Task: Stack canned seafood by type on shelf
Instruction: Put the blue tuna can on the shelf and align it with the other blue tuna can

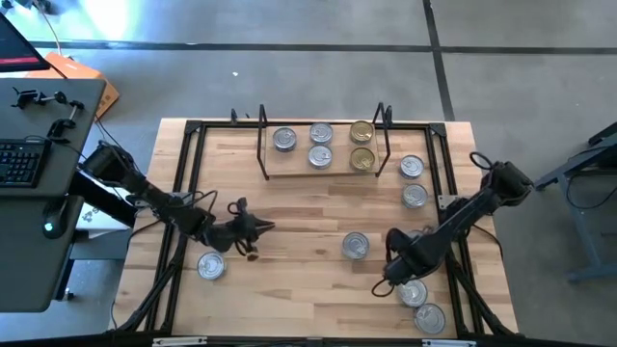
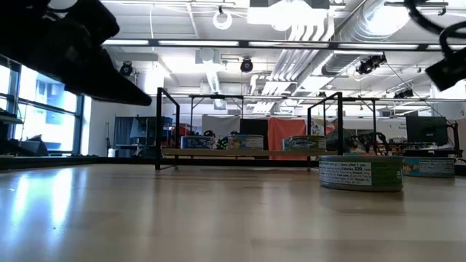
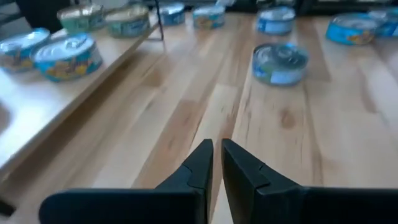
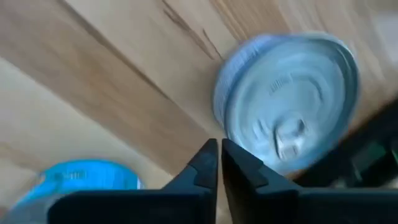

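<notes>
Wooden tabletop (image 1: 289, 222) with scattered tins (image 1: 355, 246) around both empty grippers.

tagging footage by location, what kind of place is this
Likely a robotics lab in an industrial-style space: exposed ceiling ducts, a desk with a keyboard beside the table, and concrete floor.

Twelve tins show in the high view. Ten have silver lids: three on the shelf (image 1: 289, 166) at (image 1: 284, 140), (image 1: 321, 134) and (image 1: 321, 156), and seven on the desk (image 1: 289, 231) at (image 1: 412, 168), (image 1: 415, 197), (image 1: 356, 246), (image 1: 211, 265), (image 1: 413, 292) and (image 1: 430, 317). Two gold-lidded tins (image 1: 362, 132) (image 1: 362, 158) sit on the one shelf. Two arms are in view.
</notes>
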